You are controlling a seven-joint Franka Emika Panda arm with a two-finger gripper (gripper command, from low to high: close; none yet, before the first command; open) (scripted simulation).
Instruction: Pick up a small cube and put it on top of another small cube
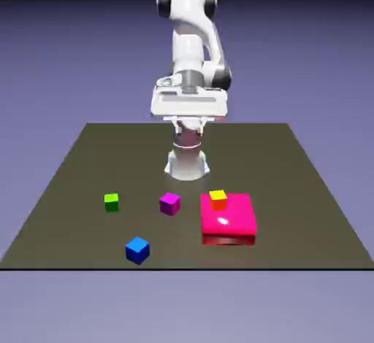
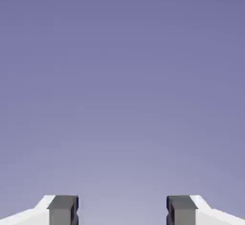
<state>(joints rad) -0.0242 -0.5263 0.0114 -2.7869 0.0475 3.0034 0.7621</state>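
1. Blue cube (image 1: 137, 250) sits nearest the camera, alone on the dark counter (image 1: 270, 159), near its front edge and toward the exterior view's left.
2. Its top face lies level. One upright corner points roughly toward the camera, so two side faces show, with the top above them. Being a cube, it has no evident long axis.
3. Farther back, the purple-magenta cube (image 1: 169, 203) also sits with a corner turned forward. The green cube (image 1: 111, 202) stands well apart from it, toward the exterior view's left, its front face nearly square to the camera.
4. A wide, low red-pink block (image 1: 228, 219) lies toward the exterior view's right. The yellow-orange cube (image 1: 218, 201) overlaps its far part in the exterior view; whether it rests on top or stands behind is hard to tell.
5. Spread apart, the fingers (image 2: 63, 212) have only backdrop (image 2: 122, 90) between them in the hand view, with nothing pinched.
6. Both are cut off by the hand view's bottom edge. In the exterior view they are small and pale against the arm (image 1: 188, 35), hard to make out.
7. The cubes' far sides and undersides are hidden.
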